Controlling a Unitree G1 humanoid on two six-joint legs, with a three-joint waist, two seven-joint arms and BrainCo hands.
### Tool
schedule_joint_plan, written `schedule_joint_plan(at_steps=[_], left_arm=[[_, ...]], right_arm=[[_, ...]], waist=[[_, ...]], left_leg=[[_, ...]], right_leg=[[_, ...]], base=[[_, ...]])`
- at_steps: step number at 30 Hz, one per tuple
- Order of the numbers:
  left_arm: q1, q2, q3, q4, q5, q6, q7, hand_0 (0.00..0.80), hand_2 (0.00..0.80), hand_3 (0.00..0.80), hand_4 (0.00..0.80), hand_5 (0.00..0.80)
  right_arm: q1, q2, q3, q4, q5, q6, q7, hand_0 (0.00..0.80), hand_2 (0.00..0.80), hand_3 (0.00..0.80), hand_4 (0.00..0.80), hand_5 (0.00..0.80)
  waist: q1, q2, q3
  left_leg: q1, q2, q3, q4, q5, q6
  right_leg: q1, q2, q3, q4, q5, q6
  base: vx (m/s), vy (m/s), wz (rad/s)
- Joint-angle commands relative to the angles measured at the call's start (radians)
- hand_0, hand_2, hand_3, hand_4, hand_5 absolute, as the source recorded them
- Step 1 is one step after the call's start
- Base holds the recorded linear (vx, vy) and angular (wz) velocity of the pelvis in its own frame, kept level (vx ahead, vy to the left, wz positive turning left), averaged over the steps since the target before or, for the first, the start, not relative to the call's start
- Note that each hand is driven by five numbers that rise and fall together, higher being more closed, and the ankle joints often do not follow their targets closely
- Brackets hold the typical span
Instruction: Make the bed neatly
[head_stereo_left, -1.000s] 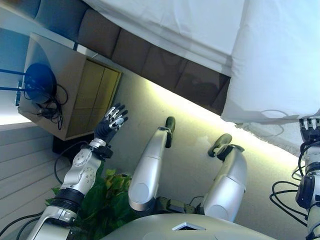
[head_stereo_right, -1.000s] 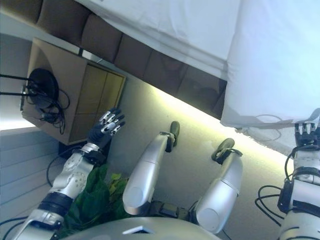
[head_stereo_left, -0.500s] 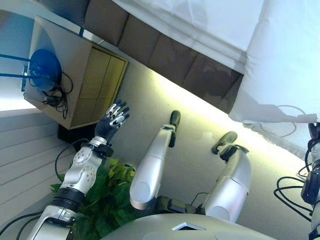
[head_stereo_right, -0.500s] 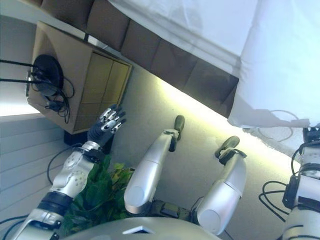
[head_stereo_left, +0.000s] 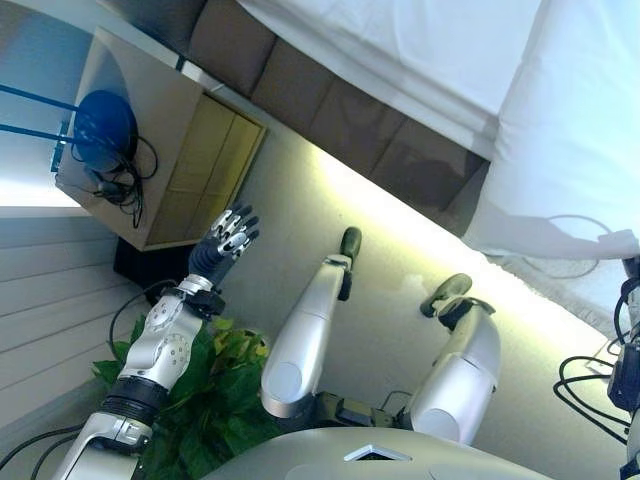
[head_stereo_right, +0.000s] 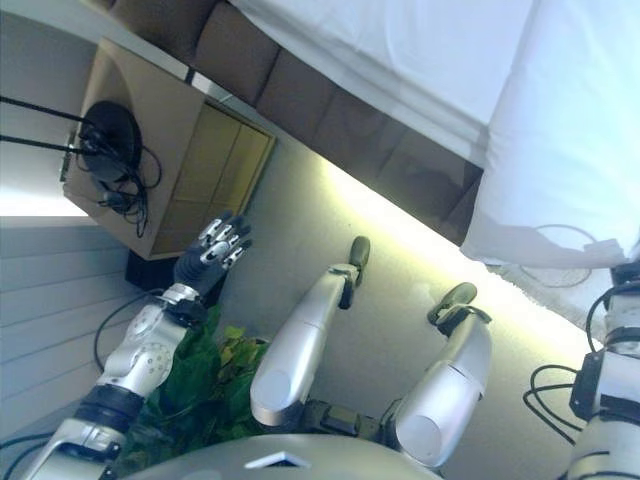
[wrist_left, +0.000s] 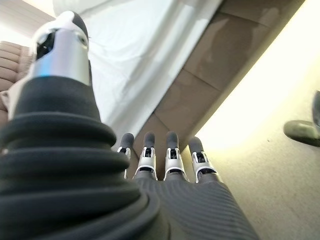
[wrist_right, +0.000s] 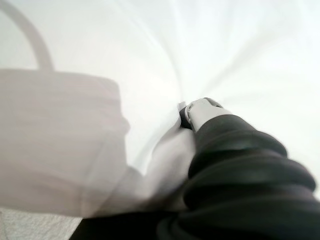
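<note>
The bed runs across the top of the view, with a white sheet (head_stereo_left: 420, 50) over a brown padded base (head_stereo_left: 330, 105). A white cover (head_stereo_left: 580, 130) hangs over the bed's side at the right, and its lower corner is bunched. My right hand (wrist_right: 202, 111) is at that corner at the right edge. Its thumb presses into the gathered cloth and its fingers are hidden under the fold. Only its wrist (head_stereo_right: 625, 275) shows in the eye views. My left hand (head_stereo_left: 225, 240) is open and empty, raised over the floor beside the nightstand, with straight fingers (wrist_left: 170, 150).
A wooden nightstand (head_stereo_left: 170, 150) stands at the left by the bed's head, with a round dark lamp base and cables (head_stereo_left: 103, 125) on it. A green plant (head_stereo_left: 215, 400) is under my left arm. Pale carpet (head_stereo_left: 390, 250) lies between me and the bed.
The camera has shifted, so the whole scene sits a little to the right. My right hand has slid under the cover's edge. The left hand has stayed in place.
</note>
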Motion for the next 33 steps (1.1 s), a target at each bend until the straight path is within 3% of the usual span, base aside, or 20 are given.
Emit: schedule_joint_plan(at_steps=[1,7,16,21,29,33], left_arm=[[0.007,0.037,0.008,-0.056,-0.041,-0.002,-0.025,0.000,0.000,0.000,0.000,0.000],[0.016,0.044,0.034,-0.063,-0.055,0.032,-0.062,0.000,0.000,0.000,0.000,0.000],[0.030,0.028,0.085,-0.048,0.003,0.069,-0.121,0.000,0.000,0.000,0.000,0.000],[0.051,-0.010,0.108,-0.013,0.051,0.085,-0.154,0.000,0.000,0.000,0.000,0.000],[0.086,-0.060,0.157,0.011,0.101,0.130,-0.193,0.000,0.000,0.000,0.000,0.000],[0.076,-0.081,0.162,0.037,0.133,0.133,-0.214,0.000,0.000,0.000,0.000,0.000]], right_arm=[[-0.010,0.064,0.051,-0.119,-0.080,-0.047,0.115,0.800,0.800,0.800,0.800,0.800],[0.007,0.172,0.113,-0.158,-0.098,-0.066,0.119,0.800,0.800,0.800,0.800,0.800],[-0.047,0.366,0.272,-0.311,-0.099,-0.054,-0.052,0.800,0.800,0.800,0.800,0.800],[-0.067,0.465,0.364,-0.361,-0.204,-0.050,-0.173,0.800,0.800,0.800,0.800,0.800],[-0.114,0.600,0.554,-0.390,-0.450,0.019,-0.290,0.800,0.800,0.800,0.800,0.800],[-0.146,0.657,0.635,-0.367,-0.476,0.040,-0.320,0.800,0.800,0.800,0.800,0.800]], waist=[[0.060,-0.022,-0.066],[0.109,-0.053,-0.125],[0.208,-0.133,-0.214],[0.261,-0.161,-0.261],[0.326,-0.180,-0.287],[0.351,-0.179,-0.285]], left_leg=[[0.033,0.023,-0.023,-0.108,0.091,-0.010],[0.115,0.015,-0.065,-0.180,0.105,-0.013],[0.242,0.018,-0.108,-0.301,0.124,-0.020],[0.313,0.002,-0.135,-0.333,0.117,-0.020],[0.358,-0.017,-0.179,-0.350,0.116,-0.026],[0.364,-0.028,-0.202,-0.350,0.121,-0.029]], right_leg=[[0.092,-0.027,0.046,-0.135,0.133,0.106],[0.258,-0.014,-0.019,-0.270,0.166,0.115],[0.504,0.017,-0.113,-0.460,0.219,0.125],[0.623,0.024,-0.154,-0.525,0.244,0.131],[0.706,0.025,-0.197,-0.557,0.257,0.136],[0.724,0.026,-0.212,-0.554,0.254,0.139]], base=[[0.107,0.008,0.06],[0.127,-0.021,0.15],[0.135,-0.015,0.33],[0.186,0.066,0.29],[0.123,0.055,0.29],[0.045,0.035,0.17]])
